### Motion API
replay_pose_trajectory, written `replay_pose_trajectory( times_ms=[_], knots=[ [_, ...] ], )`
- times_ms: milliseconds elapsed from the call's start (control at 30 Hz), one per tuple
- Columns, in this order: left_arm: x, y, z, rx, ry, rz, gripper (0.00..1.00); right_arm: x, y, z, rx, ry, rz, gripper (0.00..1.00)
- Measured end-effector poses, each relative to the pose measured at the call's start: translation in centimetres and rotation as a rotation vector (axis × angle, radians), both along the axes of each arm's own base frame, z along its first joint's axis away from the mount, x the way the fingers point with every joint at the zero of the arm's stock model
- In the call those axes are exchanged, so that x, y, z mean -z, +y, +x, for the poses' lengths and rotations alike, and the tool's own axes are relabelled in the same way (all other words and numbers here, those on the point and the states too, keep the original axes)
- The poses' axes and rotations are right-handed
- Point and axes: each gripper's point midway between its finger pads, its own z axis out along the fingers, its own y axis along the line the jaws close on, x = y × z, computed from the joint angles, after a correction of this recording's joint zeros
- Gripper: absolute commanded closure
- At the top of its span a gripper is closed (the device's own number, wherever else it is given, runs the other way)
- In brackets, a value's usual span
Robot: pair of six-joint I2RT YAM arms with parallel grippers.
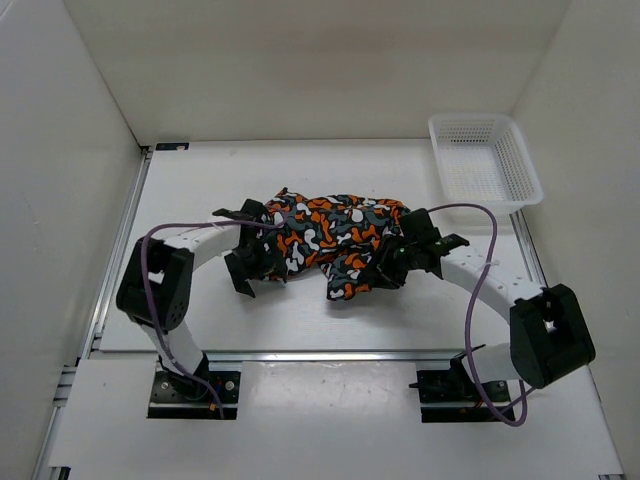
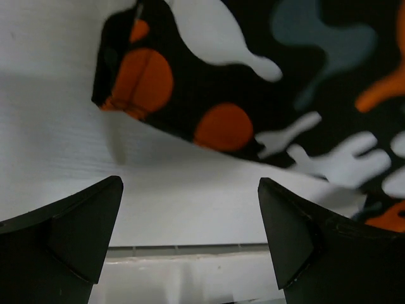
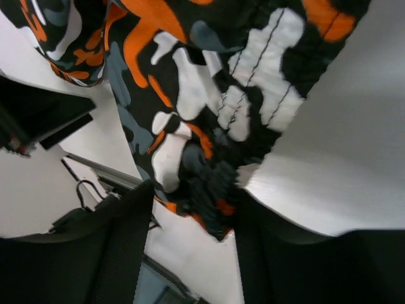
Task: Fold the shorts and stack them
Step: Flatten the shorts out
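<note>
The shorts (image 1: 330,232), printed with orange, white, grey and black blotches, lie crumpled in the middle of the table. My left gripper (image 1: 258,262) sits at their left edge. In the left wrist view it (image 2: 190,234) is open and empty, with the shorts' hem (image 2: 209,120) just beyond the fingertips. My right gripper (image 1: 388,262) is at the shorts' lower right edge. In the right wrist view it (image 3: 196,240) has a bunched fold of the shorts (image 3: 209,183) between its fingers.
A white mesh basket (image 1: 484,160) stands at the back right corner. White walls close in the table on the left, back and right. A metal rail (image 1: 320,355) runs along the table's near edge.
</note>
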Motion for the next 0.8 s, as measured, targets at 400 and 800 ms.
replay_pose_trajectory(
  times_ms=[400,800],
  knots=[
    [1.8,0.3,6.3,-0.062,-0.028,0.063,0.90,-2.1,0.5,2.5,-0.032,-0.099,-0.006,1.00],
    [-21.3,6.5,15.1,-0.196,-0.560,0.135,0.90,-26.1,0.5,7.1,-0.207,-0.708,0.025,1.00]
  ],
)
